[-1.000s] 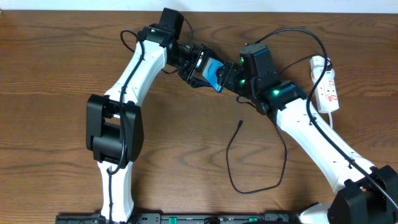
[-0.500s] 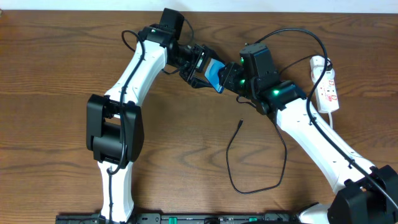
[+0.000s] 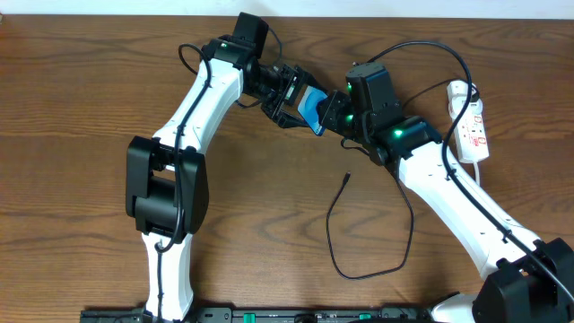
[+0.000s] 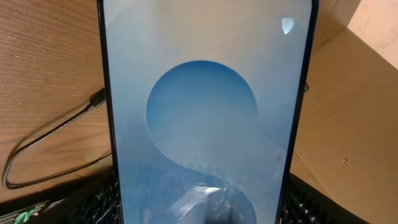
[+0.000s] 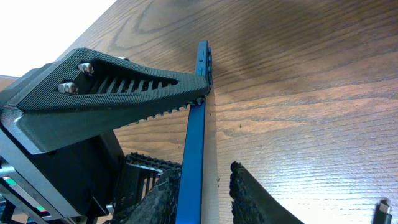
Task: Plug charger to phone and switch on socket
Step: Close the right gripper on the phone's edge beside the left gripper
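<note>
At upper centre of the overhead frame, the left gripper (image 3: 289, 94) clamped the phone (image 3: 310, 106) across its width. The right gripper (image 3: 330, 112) straddled its edge, spread, with a gap at one pad. This appeared to be a hand-over before plugging in. The next move called for a firm pinch, then fetching the charger (image 3: 347, 178) lying at lower centre; the socket (image 3: 473, 130) sat untouched at right.

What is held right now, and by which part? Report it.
The phone, clamped across its side edges by the left gripper's jaws. The right gripper's jaws flank its faces at one end, a gap showing at one pad.
</note>
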